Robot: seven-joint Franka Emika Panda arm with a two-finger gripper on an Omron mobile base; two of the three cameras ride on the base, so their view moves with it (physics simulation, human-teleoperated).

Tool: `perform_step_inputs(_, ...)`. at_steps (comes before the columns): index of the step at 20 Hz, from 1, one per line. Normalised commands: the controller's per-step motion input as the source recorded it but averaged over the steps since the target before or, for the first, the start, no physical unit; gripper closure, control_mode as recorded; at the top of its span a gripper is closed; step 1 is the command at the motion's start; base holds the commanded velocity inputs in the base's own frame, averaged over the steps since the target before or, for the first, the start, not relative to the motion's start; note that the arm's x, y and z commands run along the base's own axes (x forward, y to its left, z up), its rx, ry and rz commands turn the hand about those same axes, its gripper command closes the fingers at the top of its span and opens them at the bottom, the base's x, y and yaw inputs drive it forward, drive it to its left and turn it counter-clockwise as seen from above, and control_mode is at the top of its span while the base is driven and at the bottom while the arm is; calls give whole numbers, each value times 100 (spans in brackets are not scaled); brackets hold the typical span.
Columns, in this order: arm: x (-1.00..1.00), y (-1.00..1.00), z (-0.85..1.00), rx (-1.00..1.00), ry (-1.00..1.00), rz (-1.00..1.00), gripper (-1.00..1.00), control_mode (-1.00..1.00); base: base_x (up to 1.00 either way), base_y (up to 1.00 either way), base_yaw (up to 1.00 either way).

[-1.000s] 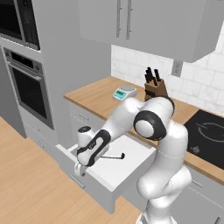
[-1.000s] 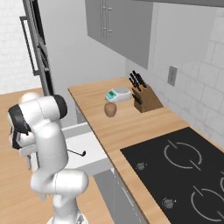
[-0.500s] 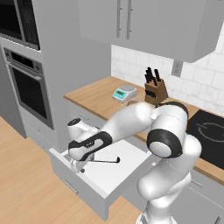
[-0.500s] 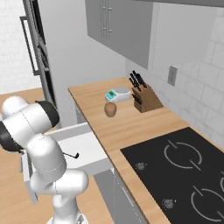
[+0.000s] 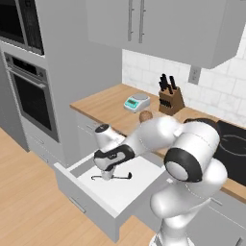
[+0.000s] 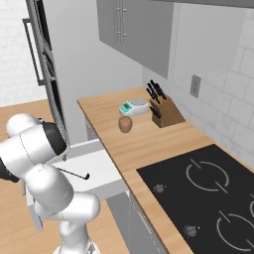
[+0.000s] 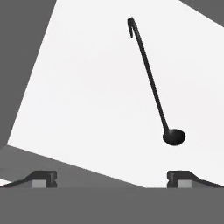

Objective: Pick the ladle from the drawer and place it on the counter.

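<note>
Simulated kitchen with wood tabletop [image 5: 103, 103], drawer [image 5: 91, 199] pulled open below it, pincer [image 5: 106, 175] hanging spread wide and empty inside, ladle [image 7: 154, 89] lying flat on the white floor just beneath it, untouched

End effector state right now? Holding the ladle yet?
End effector: open and empty, fingers spread wide, poised over the drawer. The ladle lies flat on the drawer floor, untouched.
</note>
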Motion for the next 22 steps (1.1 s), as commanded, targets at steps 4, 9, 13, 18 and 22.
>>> perform_step_inputs(4,73,-14,-22,11,1,24,-100,-100,0,0,0)
perform_step_inputs(9,21,15,-51,23,5,10,-100,-100,0,0,0)
perform_step_inputs(13,20,49,-62,-2,7,0,-100,-100,0,0,0)
perform_step_inputs(18,20,19,-17,-4,1,-1,-100,-100,0,0,0)
perform_step_inputs(22,44,11,-25,-4,2,0,-100,-100,0,0,0)
